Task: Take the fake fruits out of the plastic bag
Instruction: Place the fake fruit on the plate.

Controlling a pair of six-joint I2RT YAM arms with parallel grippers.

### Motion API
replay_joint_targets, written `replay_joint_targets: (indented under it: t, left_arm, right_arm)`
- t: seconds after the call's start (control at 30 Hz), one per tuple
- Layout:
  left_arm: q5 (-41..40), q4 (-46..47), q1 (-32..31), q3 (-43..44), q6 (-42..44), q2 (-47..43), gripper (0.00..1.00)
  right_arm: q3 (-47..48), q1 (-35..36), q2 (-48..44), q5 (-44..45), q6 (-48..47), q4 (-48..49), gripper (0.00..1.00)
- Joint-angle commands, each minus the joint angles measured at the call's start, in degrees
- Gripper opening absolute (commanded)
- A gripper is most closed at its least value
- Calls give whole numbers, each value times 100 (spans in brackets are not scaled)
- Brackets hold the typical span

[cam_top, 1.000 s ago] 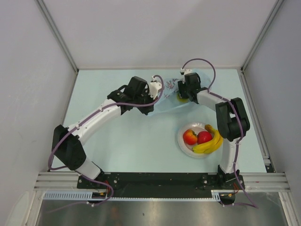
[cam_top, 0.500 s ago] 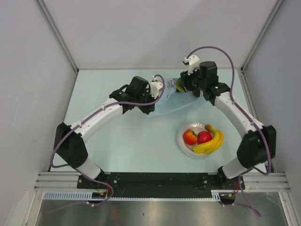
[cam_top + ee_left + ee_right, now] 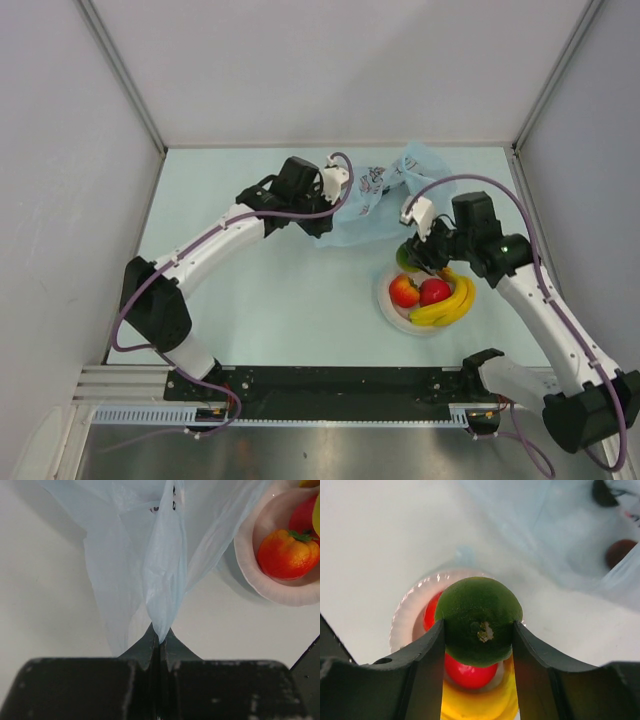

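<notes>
Pale table (image 3: pixel 270 300): right gripper (image 3: pixel 420 255) pinches green fruit (image 3: pixel 479 620) over plate (image 3: pixel 395 312) rim, plate centre at its 5 o'clock; left gripper (image 3: pixel 159 640) clamps plastic bag (image 3: pixel 130 555) fold, dark fruit (image 3: pixel 620 552) inside.

A round white plate (image 3: pixel 388 314) sits on the bench (image 3: pixel 280 300), right of centre and towards the near side; its rim is glossy and slightly raised, and in the left wrist view the plate (image 3: pixel 246 555) shows at the upper right with a soft shadow beneath it; in the right wrist view the plate (image 3: pixel 406 616) lies directly below the camera. The bench is a pale blue-green, matte and plain; grey panels close it in on the left (image 3: pixel 60 200), at the far side (image 3: pixel 330 70) and on the right (image 3: pixel 600 180); slim metal posts (image 3: pixel 120 75) run along the far corners. A ribbed aluminium rail (image 3: pixel 120 382) crosses the near edge; nearer still lies a sheet of brushed steel (image 3: pixel 300 450).
</notes>
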Motion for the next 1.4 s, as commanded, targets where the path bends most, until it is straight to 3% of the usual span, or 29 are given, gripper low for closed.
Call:
replay_joint_targets:
  t: [0.0,0.33,0.6,0.7,0.83,1.0,1.13,1.37]
  left_arm:
    - [91,106,-8,306,-77,35,0]
    - [-5,62,-131,245,2,-62,0]
    - [-76,106,-183,78,55,-159,0]
    - [-58,106,-192,104,37,-141,0]
    - [-32,97,-192,156,11,-71,0]
    - [-5,79,-201,192,-7,-36,0]
    - [30,79,-201,192,2,-18,0]
    - [12,88,-192,183,-16,8,0]
  right_arm:
    - [-459,-45,-496,6,-615,-400,17]
    - [-926,-326,532,701,-202,708,16]
    - [-1268,-309,700,552,88,1007,20]
    - [-1444,-309,673,596,203,1095,25]
    - [-1621,-309,638,675,247,1183,52]
    - [-1630,-326,550,868,361,1279,64]
    - [-1568,-326,463,904,317,1201,81]
    - [-629,-309,103,202,484,489,81]
